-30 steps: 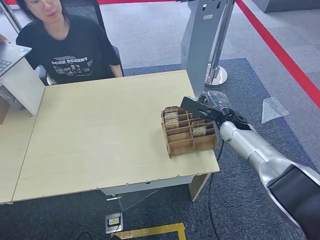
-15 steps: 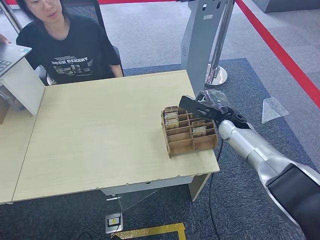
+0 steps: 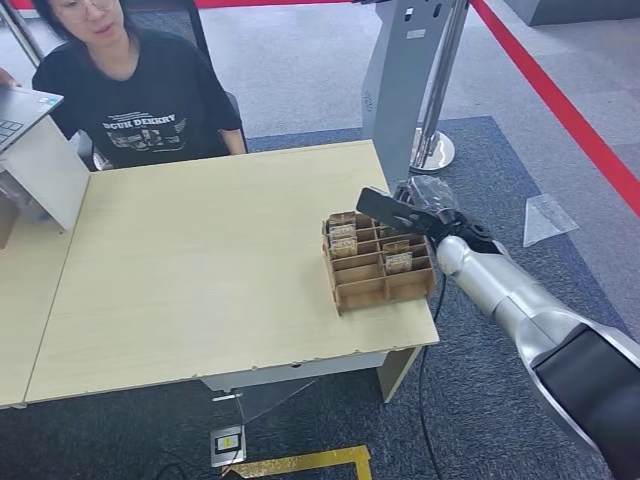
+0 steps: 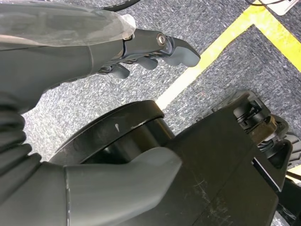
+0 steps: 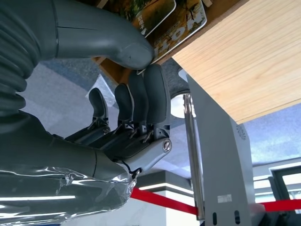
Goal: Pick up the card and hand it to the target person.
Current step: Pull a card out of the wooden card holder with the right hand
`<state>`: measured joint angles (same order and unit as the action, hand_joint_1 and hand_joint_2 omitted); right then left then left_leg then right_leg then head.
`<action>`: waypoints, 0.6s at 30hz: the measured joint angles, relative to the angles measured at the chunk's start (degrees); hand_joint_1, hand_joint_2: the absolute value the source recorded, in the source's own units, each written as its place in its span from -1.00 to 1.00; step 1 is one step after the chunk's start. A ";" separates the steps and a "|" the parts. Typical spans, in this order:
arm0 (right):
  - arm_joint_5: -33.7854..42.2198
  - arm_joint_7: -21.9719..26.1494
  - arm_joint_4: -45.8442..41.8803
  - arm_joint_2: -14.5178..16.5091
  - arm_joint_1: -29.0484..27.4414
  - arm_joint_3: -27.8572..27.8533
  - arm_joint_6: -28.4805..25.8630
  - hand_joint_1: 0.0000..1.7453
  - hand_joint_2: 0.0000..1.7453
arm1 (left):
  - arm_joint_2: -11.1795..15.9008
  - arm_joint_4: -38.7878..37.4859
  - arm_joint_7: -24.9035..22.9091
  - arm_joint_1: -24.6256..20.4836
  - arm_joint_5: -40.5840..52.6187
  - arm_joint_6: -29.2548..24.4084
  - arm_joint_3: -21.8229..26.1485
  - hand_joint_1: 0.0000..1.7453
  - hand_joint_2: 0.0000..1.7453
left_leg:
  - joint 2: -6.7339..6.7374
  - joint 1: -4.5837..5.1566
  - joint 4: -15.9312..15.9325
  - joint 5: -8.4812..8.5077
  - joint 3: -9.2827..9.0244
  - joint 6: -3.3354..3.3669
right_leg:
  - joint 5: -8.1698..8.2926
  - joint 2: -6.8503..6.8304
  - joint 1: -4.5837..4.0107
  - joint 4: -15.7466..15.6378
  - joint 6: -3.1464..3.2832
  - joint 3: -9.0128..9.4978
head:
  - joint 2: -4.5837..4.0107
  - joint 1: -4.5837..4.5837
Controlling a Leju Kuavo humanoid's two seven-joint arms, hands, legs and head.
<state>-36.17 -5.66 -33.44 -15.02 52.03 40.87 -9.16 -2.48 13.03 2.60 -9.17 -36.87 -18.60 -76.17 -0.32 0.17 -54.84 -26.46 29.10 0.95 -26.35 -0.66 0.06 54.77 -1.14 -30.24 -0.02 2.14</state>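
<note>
Person point(image 3: 140, 100) in black shirt seated at the far left edge of the tabletop point(image 3: 204, 260), laptop point(image 3: 23, 110) on a stand beside them. Left hand point(image 4: 106, 52) hangs over carpet, fingers point(image 4: 177, 49) apart, holding nothing. Wooden divided tray point(image 3: 377, 265) sits at the tabletop's right end, cards point(image 3: 398, 262) standing on edge in its slots, long edges running across the tray. Right hand point(image 3: 411, 215) reaches over the tray's far right side; thumb and fingers point(image 5: 152, 94) closed on one card point(image 5: 177, 26) edge, no gap visible. Grey pedestal point(image 3: 400, 80) stands behind the tray.
</note>
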 joint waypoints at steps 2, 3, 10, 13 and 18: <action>0.00 0.00 0.00 0.02 0.02 0.00 0.04 0.54 1.00 | -0.05 0.00 0.00 0.00 0.00 0.05 0.00 -1.00 1.00 | 0.00 0.00 0.00 0.00 0.00 0.00 | 0.00 0.00 0.00 0.00 0.00 0.00 | 0.00 0.00; 0.00 0.00 0.00 0.03 0.03 0.00 0.09 0.61 1.00 | -0.09 0.00 0.00 0.00 0.00 0.08 0.00 -1.00 1.00 | 0.00 0.00 0.00 0.00 0.00 0.00 | 0.00 0.00 0.00 0.00 0.00 0.00 | 0.00 0.00; -0.05 0.27 0.00 0.09 0.16 0.05 0.80 0.90 1.00 | -0.30 0.00 0.00 -0.06 -0.12 0.09 0.00 -1.00 1.00 | 0.00 0.00 0.00 0.00 -0.01 0.00 | 0.00 0.00 0.00 0.00 0.00 0.01 | 0.00 0.00; -0.23 1.06 0.00 0.11 0.42 0.22 1.34 1.00 1.00 | -0.32 0.00 0.01 -0.09 -0.10 0.14 0.00 -1.00 1.00 | 0.00 0.00 0.00 0.00 -0.01 0.00 | 0.00 0.00 0.00 0.00 0.00 0.00 | 0.00 0.00; -0.81 3.44 0.00 0.10 1.27 0.50 3.50 1.00 1.00 | -0.38 0.00 0.00 -0.24 0.04 0.54 0.00 -1.00 1.00 | 0.01 0.00 0.00 0.00 -0.02 0.00 | 0.01 0.02 0.00 0.00 0.00 -0.01 | -0.01 0.00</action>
<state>-36.99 -2.22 -33.44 -14.92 53.30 41.37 -5.67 -2.86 13.03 2.60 -9.41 -36.83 -18.06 -76.17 -0.31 0.17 -54.84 -26.46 29.08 0.95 -26.34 -0.64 0.06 54.77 -1.13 -30.25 -0.03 2.14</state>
